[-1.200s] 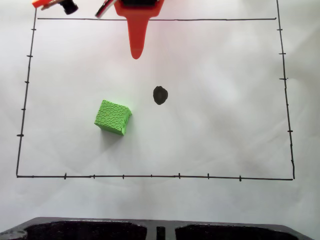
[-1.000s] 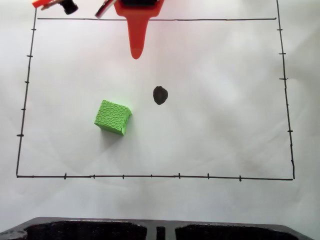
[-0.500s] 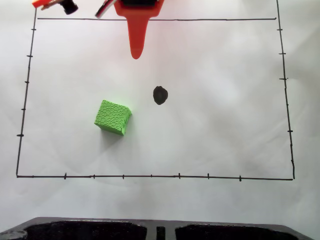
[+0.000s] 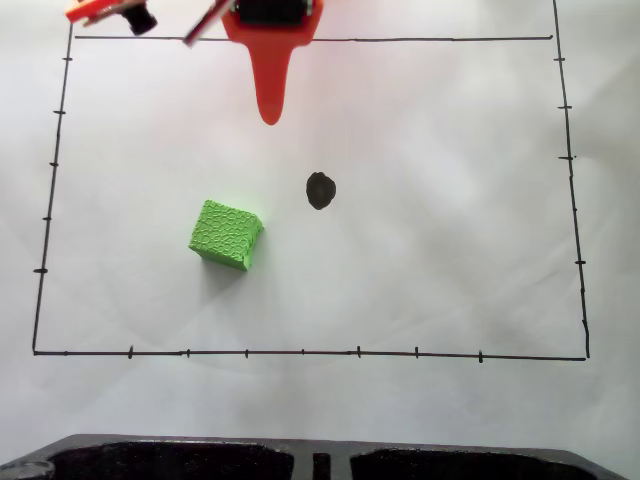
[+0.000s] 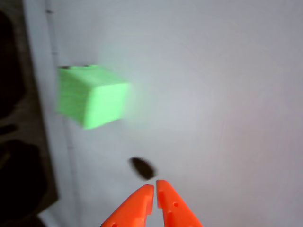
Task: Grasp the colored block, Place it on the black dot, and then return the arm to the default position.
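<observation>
1. My gripper [image 5: 155,187] is entering the wrist view from the bottom edge. The two orange fingertips [image 5: 142,196] are sitting side by side with only a thin dark slit between them: clenched, grasping nothing.
2. In the fixed view my orange arm [image 4: 270,60] is hanging in from the top edge. Its tapered point is aiming down the white paper [image 4: 450,250], crossing the top line of the black border [image 4: 570,180].
3. The green block [image 4: 226,234] is resting on the paper, inside the border, in the left half of the fixed view. It is sitting turned at an angle to the border lines. Its bumpy top face is showing clearly there.
4. In the wrist view the block [image 5: 91,96] is appearing blurred at upper left, well apart from my fingertips.
5. The black dot [image 4: 320,190] is lying bare near the middle of the paper in the fixed view. It is up and to the right of the block, near it but not touching.
6. In the wrist view the dot [image 5: 141,168] is sitting just beyond my fingertips, slightly to their left, smeared by blur.
7. A dark tray [image 4: 200,458] is running along the bottom edge of the fixed view, outside the border.
</observation>
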Controlling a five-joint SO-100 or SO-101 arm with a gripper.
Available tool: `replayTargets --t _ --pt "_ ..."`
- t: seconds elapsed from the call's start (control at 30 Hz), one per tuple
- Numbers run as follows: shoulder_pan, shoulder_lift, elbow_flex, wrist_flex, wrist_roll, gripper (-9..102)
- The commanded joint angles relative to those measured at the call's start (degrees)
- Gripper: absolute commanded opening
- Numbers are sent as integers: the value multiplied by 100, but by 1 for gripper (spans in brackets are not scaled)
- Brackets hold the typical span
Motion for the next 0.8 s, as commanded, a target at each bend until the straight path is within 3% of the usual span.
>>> replayTargets --t 0.0,0.47,0.77 --pt "26 -826 -826 -79 105 0" --pt "308 -4061 -3709 642 686 0" --pt "527 -5704 -5177 650 721 0"
